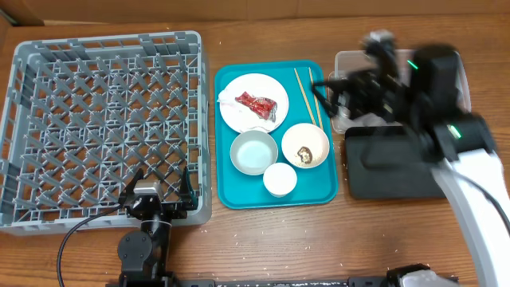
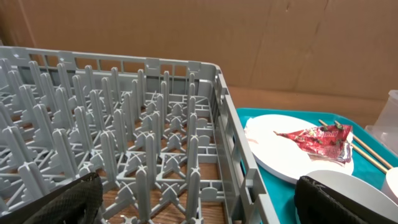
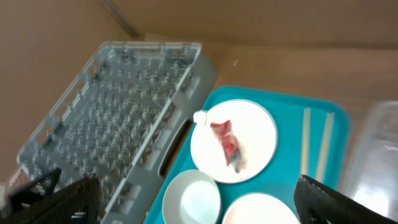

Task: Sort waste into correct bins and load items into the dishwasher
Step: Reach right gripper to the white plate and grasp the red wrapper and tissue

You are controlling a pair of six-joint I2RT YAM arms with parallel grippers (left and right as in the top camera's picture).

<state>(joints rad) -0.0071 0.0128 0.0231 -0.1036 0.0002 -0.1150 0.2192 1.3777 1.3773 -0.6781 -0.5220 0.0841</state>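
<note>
Two bowls (image 1: pixel 253 151), one cup (image 1: pixel 280 178), one plate (image 1: pixel 241 118), two chopsticks (image 1: pixel 305 96).

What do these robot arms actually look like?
The right arm has a long white section, black joints and small green lights. The left arm is black, with a silvery block behind the left gripper and a thin black cable. Each ends in two dark fingers.

No readable text anywhere, as far as I can see. The red wrapper (image 2: pixel 318 138) has a few small marks on it — way too blurry to read. Grey dish rack (image 1: pixel 107 40) and teal tray (image 1: pixel 319 187) — plain, no labels.
</note>
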